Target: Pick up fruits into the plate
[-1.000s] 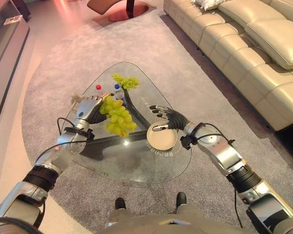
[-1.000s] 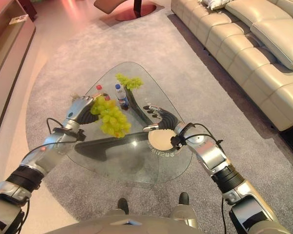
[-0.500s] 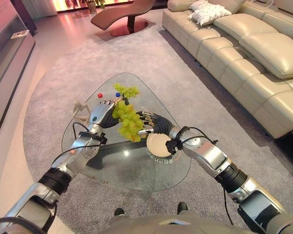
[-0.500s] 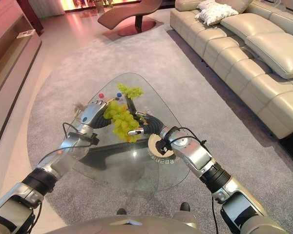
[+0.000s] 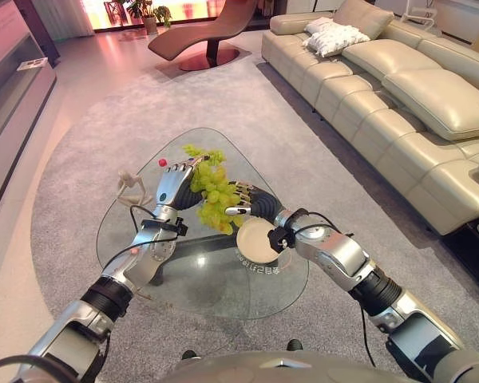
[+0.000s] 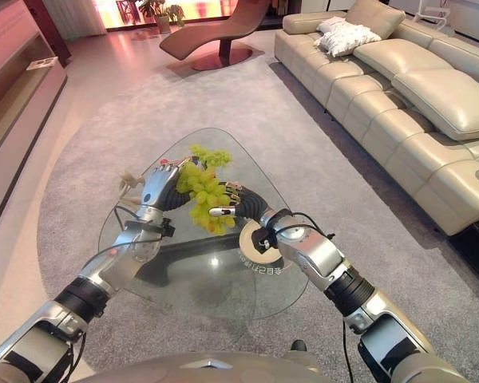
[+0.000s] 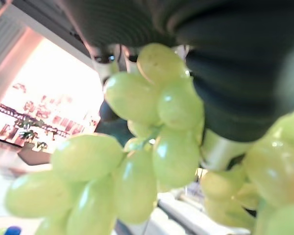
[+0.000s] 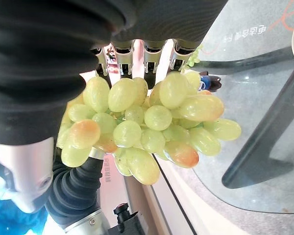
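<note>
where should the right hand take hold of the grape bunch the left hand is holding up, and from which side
Probably cupped under the hanging lower end of the grape bunch, coming from the robot's right. The left hand holds the bunch near its top, above the glass table, so the grapes dangle with the underside exposed. The right hand is already beside it, high above the plate.

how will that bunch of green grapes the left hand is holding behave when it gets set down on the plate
The hanging bunch of green grapes probably flops and spreads, since it droops loosely below the left hand. Single grapes look round and smooth, so loose ones may roll off the shallow round beige plate. Their thin skins likely bruise if squeezed.
</note>
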{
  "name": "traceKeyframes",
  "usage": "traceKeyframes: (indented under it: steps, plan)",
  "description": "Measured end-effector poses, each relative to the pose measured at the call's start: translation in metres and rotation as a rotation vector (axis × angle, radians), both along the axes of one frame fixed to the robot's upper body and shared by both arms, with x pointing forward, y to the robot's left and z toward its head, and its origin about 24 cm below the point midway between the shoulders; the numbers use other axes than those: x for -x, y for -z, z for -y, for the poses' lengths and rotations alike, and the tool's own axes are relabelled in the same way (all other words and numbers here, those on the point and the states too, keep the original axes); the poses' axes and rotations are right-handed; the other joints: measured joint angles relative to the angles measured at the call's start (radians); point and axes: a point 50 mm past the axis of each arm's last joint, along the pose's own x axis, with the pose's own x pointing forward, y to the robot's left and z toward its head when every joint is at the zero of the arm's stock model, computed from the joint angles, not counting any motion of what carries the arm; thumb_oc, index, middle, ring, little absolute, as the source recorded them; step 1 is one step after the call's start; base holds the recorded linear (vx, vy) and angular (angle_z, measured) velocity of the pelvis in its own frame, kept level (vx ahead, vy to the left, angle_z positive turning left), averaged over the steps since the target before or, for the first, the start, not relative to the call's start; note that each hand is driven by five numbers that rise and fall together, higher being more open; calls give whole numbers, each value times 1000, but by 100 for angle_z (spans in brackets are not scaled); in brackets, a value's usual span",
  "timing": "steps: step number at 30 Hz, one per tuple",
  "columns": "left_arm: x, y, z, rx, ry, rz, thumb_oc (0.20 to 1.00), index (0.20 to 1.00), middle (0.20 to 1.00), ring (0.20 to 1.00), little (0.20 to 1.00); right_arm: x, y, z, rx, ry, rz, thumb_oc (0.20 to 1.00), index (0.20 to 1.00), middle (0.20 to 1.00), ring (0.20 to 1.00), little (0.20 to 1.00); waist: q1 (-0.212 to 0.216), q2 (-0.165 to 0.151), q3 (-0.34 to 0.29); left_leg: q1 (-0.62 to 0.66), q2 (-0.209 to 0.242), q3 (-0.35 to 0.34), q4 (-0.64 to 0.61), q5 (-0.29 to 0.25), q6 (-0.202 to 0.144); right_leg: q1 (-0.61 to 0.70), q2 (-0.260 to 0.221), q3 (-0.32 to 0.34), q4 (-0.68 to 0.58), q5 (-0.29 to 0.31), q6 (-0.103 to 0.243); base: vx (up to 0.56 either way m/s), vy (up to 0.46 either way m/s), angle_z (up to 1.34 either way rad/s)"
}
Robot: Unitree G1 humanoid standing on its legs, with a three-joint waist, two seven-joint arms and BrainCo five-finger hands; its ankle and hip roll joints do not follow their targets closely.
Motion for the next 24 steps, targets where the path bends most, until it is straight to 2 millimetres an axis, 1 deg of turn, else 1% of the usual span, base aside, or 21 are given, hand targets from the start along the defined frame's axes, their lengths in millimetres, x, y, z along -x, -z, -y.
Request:
traceKeyframes:
  steps: [7,10,16,23,24]
  plan:
    - [0,0,14,96,17,-8,200,200,200,200,200,2,1,-7,-36,3,-22,1000,1000,1000,1000,1000,0,-4,-20,0,0,0,0,0,0,1,-1,0,0,0,0,0,0,0]
    - [2,-4,22,108,62,-4,200,200,200,200,200,4,1,-11,-57,-3,-39,1000,1000,1000,1000,1000,-1,-4,-20,0,1,0,-1,-1,1,0,-1,0,0,0,0,0,0,0]
    - [4,-11,26,94,116,-3,200,200,200,200,200,6,2,-14,-96,2,-80,1000,1000,1000,1000,1000,-2,-4,-20,-4,1,0,-1,-2,2,-3,-1,0,0,0,0,-5,-2,0]
    - [1,-17,30,35,173,-7,200,200,200,200,200,9,4,-17,-141,14,-141,1000,1000,1000,1000,1000,-2,-4,-21,-5,0,-2,-1,0,0,-3,-1,-1,0,0,0,0,0,0]
    - [0,-18,31,23,182,-5,200,200,200,200,200,9,4,-17,-150,18,-150,627,627,627,627,627,-2,-4,-21,-6,0,-2,-1,0,0,-3,-1,-1,0,0,0,0,0,0]
